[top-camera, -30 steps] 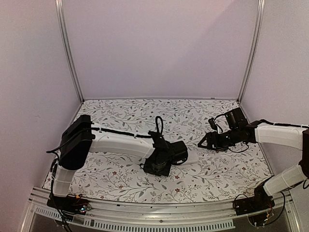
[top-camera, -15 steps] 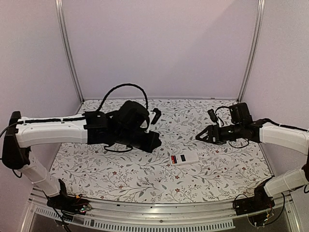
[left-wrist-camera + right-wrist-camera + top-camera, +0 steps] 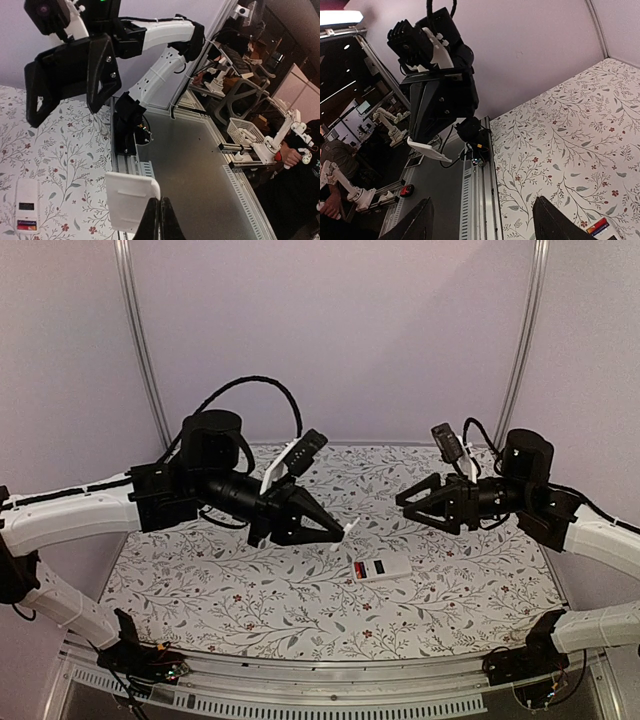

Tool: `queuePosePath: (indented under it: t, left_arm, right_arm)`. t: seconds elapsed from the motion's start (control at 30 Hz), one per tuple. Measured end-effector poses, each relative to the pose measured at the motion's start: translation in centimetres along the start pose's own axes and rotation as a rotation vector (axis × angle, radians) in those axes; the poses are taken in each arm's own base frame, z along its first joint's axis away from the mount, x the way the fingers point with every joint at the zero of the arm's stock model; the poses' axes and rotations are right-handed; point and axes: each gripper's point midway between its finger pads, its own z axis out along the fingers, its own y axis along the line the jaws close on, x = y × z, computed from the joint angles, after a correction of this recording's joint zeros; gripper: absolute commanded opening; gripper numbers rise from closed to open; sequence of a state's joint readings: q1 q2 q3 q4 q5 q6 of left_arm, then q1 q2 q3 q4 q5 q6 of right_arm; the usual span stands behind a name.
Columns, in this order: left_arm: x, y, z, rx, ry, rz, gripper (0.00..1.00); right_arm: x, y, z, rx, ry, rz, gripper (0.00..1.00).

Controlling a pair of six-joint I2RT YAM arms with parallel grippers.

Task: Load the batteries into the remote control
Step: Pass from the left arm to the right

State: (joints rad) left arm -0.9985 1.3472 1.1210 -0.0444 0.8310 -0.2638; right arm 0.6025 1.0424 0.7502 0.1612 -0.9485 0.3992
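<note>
The remote control (image 3: 382, 570) lies flat on the floral mat right of centre, its red part to the left; it also shows in the left wrist view (image 3: 27, 212) and, by a corner only, in the right wrist view (image 3: 601, 228). My left gripper (image 3: 338, 532) hangs in the air above and left of it, shut on the edge of a thin white cover plate (image 3: 127, 200), (image 3: 427, 149). My right gripper (image 3: 405, 502) is raised opposite it, jaws wide apart with nothing between them (image 3: 482, 225). The batteries are the red and orange part at the remote's left end.
A floral mat (image 3: 240, 590) covers the table. An aluminium rail (image 3: 330, 680) runs along the near edge, with the arm bases at both ends. Pale walls and two metal posts (image 3: 140, 350) close the back and sides.
My left arm has lifted off the remote and swung up and right with the white plate in its jaws. The right arm has risen and now faces it. The remote lies uncovered.
</note>
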Motion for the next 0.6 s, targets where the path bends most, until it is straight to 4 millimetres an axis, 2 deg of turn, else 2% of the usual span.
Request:
queuePosePath:
  t: [0.13,0.3,0.47,0.6]
  left_arm:
    - [-1.1,-2.5,0.0,0.144,-0.039,0.072,0.0]
    - [-2.3,-4.4,-0.4,0.246,-0.073,0.128,0.0]
    - [-3.0,-5.3,-0.6,0.301,-0.096,0.144,0.0]
    - [-3.0,-5.7,-0.5,0.335,-0.102,0.142,0.0]
  right_arm:
    - [-0.5,3.1,1.7,-0.131,0.033,-0.069,0.63]
    - [-0.3,6.3,3.2,-0.246,0.06,-0.13,0.59]
    - [-1.5,9.9,4.3,-0.352,0.056,-0.219,0.54]
    - [-2.3,11.5,5.0,-0.403,0.047,-0.268,0.51]
